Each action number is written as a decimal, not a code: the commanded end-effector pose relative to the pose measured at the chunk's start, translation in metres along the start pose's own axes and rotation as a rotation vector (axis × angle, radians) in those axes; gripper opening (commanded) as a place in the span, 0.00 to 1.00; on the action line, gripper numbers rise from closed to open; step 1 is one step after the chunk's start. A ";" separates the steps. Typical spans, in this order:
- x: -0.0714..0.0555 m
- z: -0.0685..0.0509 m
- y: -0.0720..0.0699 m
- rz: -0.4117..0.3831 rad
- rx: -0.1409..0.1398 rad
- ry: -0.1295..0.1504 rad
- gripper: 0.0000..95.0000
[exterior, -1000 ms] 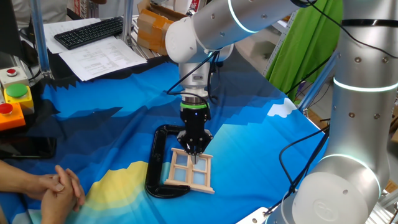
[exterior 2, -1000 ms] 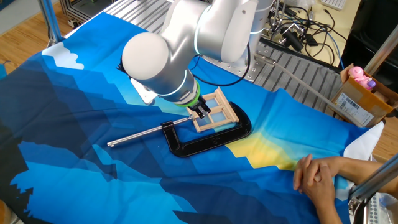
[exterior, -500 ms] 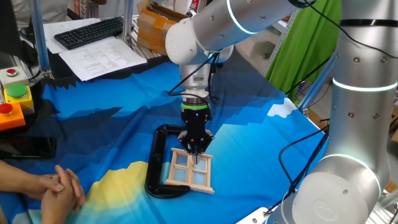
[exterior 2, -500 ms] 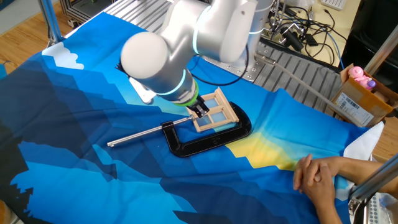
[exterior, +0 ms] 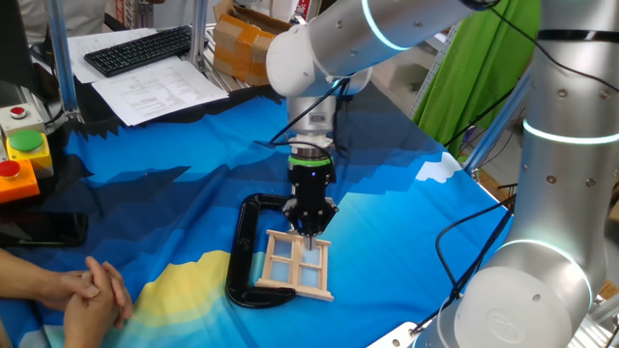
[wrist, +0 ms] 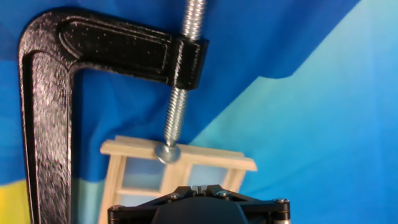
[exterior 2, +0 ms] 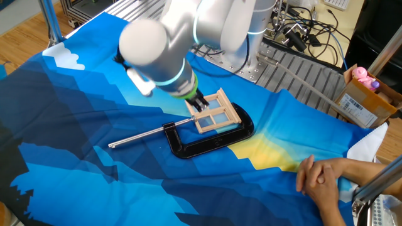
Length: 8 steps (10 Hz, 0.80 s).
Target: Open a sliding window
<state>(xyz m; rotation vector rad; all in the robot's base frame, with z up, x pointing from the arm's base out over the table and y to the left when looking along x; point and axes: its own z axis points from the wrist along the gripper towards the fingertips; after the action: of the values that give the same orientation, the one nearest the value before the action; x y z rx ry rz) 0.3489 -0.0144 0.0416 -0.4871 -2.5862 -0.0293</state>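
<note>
The sliding window [exterior: 295,267] is a small light-wood frame with bluish panes, lying flat on the blue cloth. It is held in a black C-clamp [exterior: 241,261]. It also shows in the other fixed view [exterior 2: 217,113] and in the hand view [wrist: 186,159], where the clamp's screw tip presses on its top bar. My gripper [exterior: 311,232] points down at a slant with its fingertips together at the window's upper edge. In the other fixed view the gripper [exterior 2: 196,106] is at the window's left edge. In the hand view the gripper [wrist: 199,186] shows its pads closed, with nothing seen between them.
The clamp's metal screw rod [exterior 2: 139,136] sticks out toward the back on the cloth. A person's clasped hands [exterior: 93,290] rest at the table edge. A button box [exterior: 19,159] and a keyboard [exterior: 135,48] stand at the back left. A cardboard box [exterior 2: 364,94] is beside the table.
The arm and gripper have shifted a little to the right along the window's upper edge in the one fixed view. The clamp and the person's hands have not moved.
</note>
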 end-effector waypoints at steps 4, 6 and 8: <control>0.005 -0.037 -0.053 -0.094 -0.077 -0.192 0.00; 0.004 -0.035 -0.052 -0.121 -0.117 -0.345 0.00; 0.002 -0.025 -0.040 -0.130 -0.125 -0.364 0.00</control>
<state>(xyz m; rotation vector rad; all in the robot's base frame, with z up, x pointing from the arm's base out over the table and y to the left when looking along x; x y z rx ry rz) 0.3422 -0.0572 0.0721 -0.4064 -2.9424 -0.1436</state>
